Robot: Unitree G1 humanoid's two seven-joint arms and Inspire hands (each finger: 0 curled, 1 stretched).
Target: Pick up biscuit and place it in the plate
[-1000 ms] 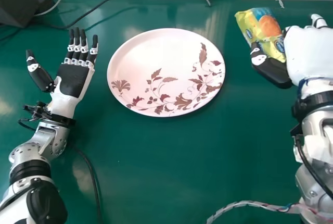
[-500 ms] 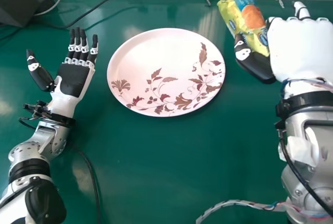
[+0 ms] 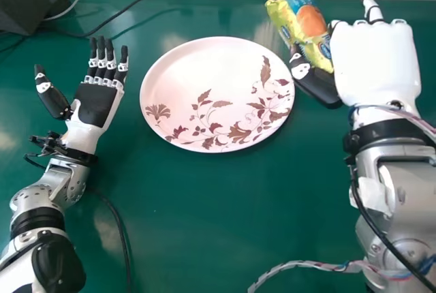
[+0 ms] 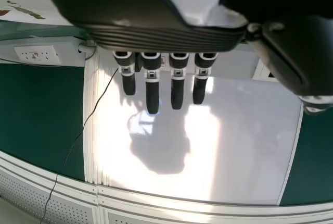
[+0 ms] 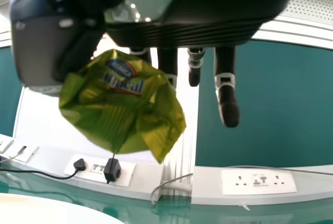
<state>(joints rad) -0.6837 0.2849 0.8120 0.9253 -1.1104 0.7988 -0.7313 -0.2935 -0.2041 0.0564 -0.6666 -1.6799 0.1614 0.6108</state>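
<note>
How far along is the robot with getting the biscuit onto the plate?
The pick-up looks done: the biscuit packet is pinched by the thumb and fingers of the right robot hand. In hand is the carry, with the packet by the far right side of the plate. Left to do: bring it over the plate's middle, lower it and let go, since nothing lies on the plate yet.

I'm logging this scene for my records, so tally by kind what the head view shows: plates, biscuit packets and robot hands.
Plate: 1
Biscuit packet: 1
Robot hands, left hand and right hand: 2
Total: 4
</note>
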